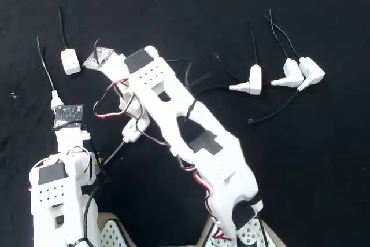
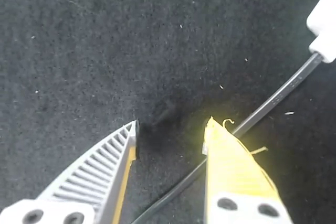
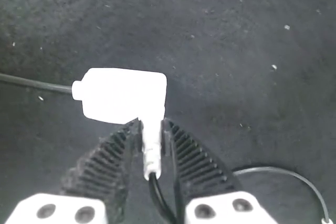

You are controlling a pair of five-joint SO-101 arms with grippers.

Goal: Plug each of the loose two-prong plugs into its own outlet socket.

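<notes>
In the right wrist view my right gripper (image 3: pixel 152 153) is shut on a white two-prong plug (image 3: pixel 152 148) with a black cable. The plug's front end meets the side of a white outlet socket (image 3: pixel 123 95). From above, that gripper (image 1: pixel 98 59) sits just right of the same socket (image 1: pixel 70 61). My left gripper (image 2: pixel 170 129) stands open over the black cloth. A black cable (image 2: pixel 262 108) runs past its yellow finger (image 2: pixel 231 166) to a white socket (image 2: pixel 325 19). In the high view the left gripper (image 1: pixel 68 117) is near the table's left side, beside a small white plug (image 1: pixel 56 101).
Three more white plug and socket pieces (image 1: pixel 252 82) (image 1: pixel 292 75) (image 1: pixel 311 72) lie at the right with thin black cables. A loose cable end (image 1: pixel 272 114) curves below them. The socket by my right gripper, with its black cable, lies under the right arm (image 1: pixel 191 131).
</notes>
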